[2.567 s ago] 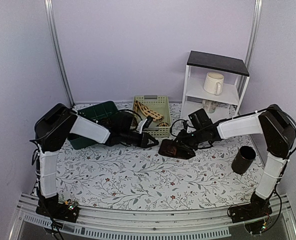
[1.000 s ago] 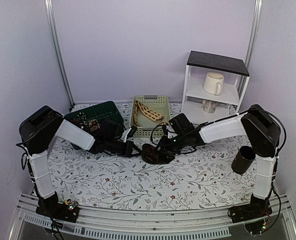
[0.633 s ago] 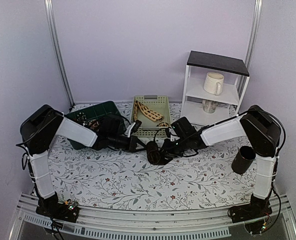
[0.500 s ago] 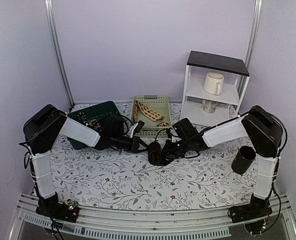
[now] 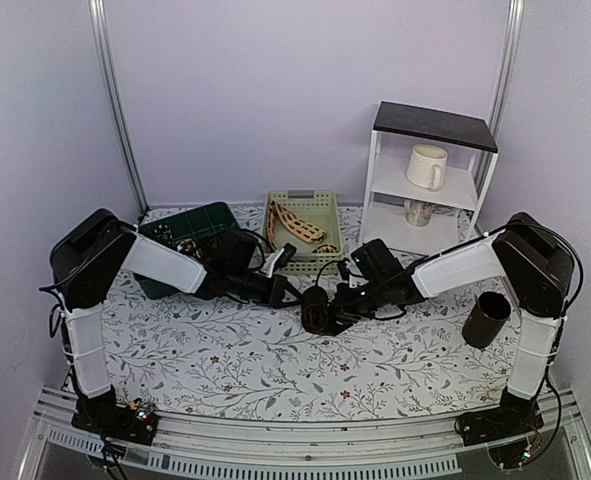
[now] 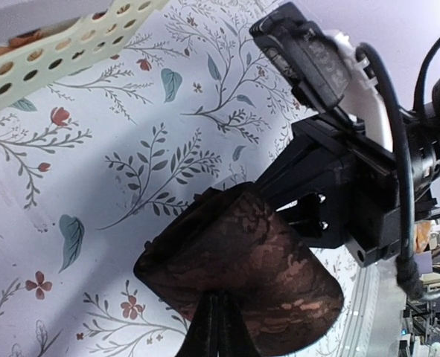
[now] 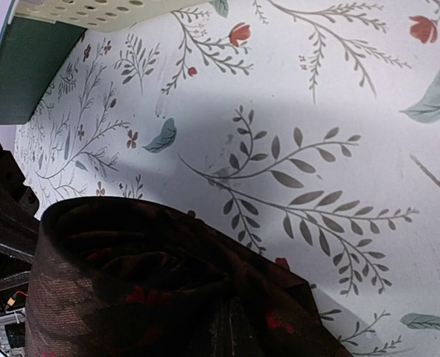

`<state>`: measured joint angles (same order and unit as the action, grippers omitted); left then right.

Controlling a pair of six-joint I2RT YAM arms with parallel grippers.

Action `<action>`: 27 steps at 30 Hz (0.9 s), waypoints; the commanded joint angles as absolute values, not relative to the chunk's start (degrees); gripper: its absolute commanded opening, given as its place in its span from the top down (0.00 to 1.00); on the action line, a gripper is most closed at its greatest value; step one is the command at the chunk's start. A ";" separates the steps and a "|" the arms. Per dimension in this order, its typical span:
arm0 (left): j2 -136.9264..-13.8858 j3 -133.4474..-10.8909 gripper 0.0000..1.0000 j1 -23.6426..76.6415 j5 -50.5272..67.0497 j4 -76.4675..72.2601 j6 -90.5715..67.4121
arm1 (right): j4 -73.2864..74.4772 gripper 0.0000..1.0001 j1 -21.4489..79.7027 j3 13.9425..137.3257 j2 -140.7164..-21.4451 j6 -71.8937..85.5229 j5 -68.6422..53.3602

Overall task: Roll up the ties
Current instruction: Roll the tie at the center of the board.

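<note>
Both left end effector [image 5: 291, 292] and right end effector [image 5: 333, 304] clench the dark rolled tie [image 5: 313, 310] near the basket [image 5: 332, 225] rim.

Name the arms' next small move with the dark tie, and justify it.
Probably the right gripper lets go so the left gripper can carry the dark tie to the green bin: it looks mostly rolled, both pinch it, and coils lie in that bin.
</note>
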<state>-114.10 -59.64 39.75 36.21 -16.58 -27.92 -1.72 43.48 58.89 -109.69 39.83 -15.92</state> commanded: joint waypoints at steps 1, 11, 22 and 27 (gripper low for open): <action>-113.91 -60.38 1.00 40.90 34.90 -14.11 -26.77 | -1.28 1.00 42.98 57.82 -105.32 40.28 -15.12; -113.82 -61.47 1.00 41.64 34.95 -13.27 -26.54 | 1.41 1.00 42.93 57.32 -103.71 40.82 -14.02; -114.17 -62.36 1.00 42.29 35.29 -13.01 -26.76 | 6.01 1.00 42.94 57.46 -102.26 39.38 -8.86; -113.99 -62.83 1.00 42.44 35.09 -12.52 -26.80 | 6.40 1.00 42.91 56.81 -101.41 39.57 -7.90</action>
